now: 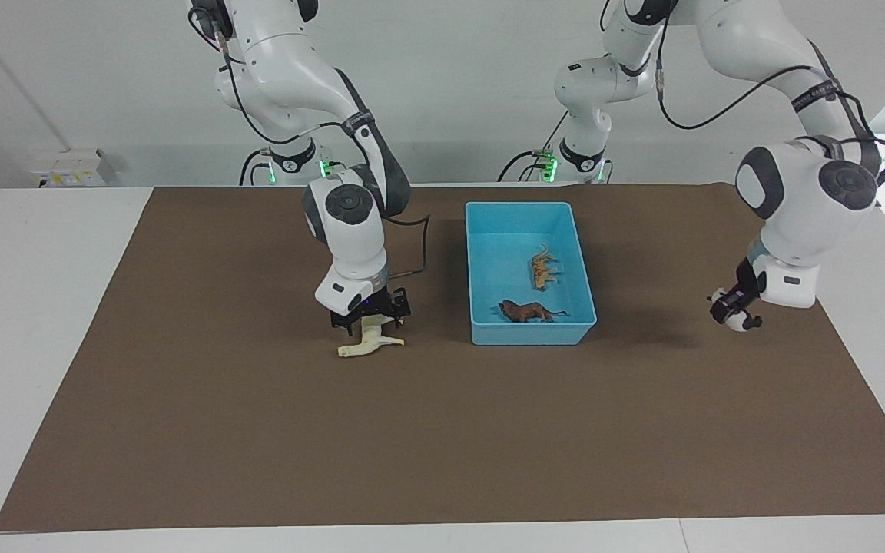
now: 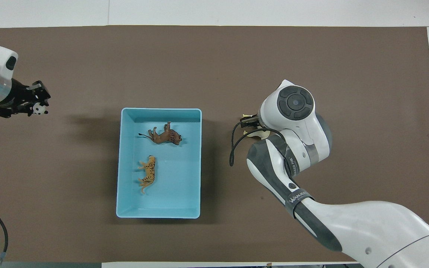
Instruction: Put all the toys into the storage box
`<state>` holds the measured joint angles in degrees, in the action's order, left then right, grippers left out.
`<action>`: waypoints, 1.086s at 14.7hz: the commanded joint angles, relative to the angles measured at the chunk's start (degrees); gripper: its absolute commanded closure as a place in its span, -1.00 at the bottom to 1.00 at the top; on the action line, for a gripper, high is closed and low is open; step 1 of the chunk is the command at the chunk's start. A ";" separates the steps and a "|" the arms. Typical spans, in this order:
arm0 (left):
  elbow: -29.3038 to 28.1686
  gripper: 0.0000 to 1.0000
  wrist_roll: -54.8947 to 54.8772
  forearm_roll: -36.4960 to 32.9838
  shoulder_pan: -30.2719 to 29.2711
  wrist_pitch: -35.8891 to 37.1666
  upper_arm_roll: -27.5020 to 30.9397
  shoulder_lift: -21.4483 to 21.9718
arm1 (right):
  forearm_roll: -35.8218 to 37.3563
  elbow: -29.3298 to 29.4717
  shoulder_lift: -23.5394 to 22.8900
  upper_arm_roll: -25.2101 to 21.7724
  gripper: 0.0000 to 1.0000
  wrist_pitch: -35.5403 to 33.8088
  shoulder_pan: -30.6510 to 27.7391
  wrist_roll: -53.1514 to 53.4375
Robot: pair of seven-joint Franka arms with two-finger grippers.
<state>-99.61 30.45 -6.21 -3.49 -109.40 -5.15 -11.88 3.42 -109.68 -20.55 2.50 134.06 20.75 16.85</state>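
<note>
The light-blue storage box (image 1: pixel 531 206) sits mid-table, also in the overhead view (image 2: pixel 161 109). In it lie the orange striped tiger (image 1: pixel 541 269) (image 2: pixel 148 175) and the brown lion (image 1: pixel 525 311) (image 2: pixel 164 136). My right gripper (image 1: pixel 369 326) (image 2: pixel 250 124) is open around the cream-white horse (image 1: pixel 366 347), low over the mat beside the box, toward the right arm's end. In the overhead view the arm hides most of the horse (image 2: pixel 253 133). My left gripper (image 1: pixel 734 311) (image 2: pixel 35 104) is shut on the black-and-white panda (image 1: pixel 738 321) (image 2: pixel 42 109), up over the mat toward the left arm's end.
A brown mat (image 1: pixel 258 430) covers most of the white table (image 1: pixel 35 307). A black cable (image 2: pixel 233 145) hangs from the right arm's wrist near the box.
</note>
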 commanded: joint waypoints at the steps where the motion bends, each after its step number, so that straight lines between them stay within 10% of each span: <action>1: -2.08 1.00 13.54 3.64 9.17 1.30 0.93 1.77 | 0.19 -4.74 1.57 0.13 -1.00 4.78 -0.09 1.78; 6: -15.40 1.00 31.23 6.56 21.57 -15.09 0.93 6.06 | 0.19 -6.86 2.01 0.13 -0.69 6.73 0.08 2.93; 7: -18.66 0.95 33.26 6.56 24.12 -17.93 0.93 7.38 | 0.19 -7.21 2.01 0.13 0.13 7.35 0.08 3.62; 8: -20.09 0.41 33.36 6.56 24.93 -18.04 0.93 8.00 | 0.19 -7.30 2.10 0.13 0.99 7.09 0.08 4.15; 9: -20.45 -0.72 33.36 6.56 25.02 -17.70 0.93 8.27 | 0.19 -7.30 2.10 0.13 1.00 6.83 0.17 4.16; 10: -20.19 -1.00 33.28 6.56 25.02 -17.00 0.93 8.18 | 0.19 -7.22 2.10 0.13 1.00 6.74 0.34 4.25; 16: -13.53 -1.00 21.36 6.30 20.91 -2.88 1.63 9.40 | 0.19 -1.09 1.66 0.05 1.00 -1.14 1.83 4.77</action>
<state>-115.78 58.30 -0.42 20.26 -118.87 -3.62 -4.44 3.41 -113.89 -19.72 2.51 137.80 21.66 20.16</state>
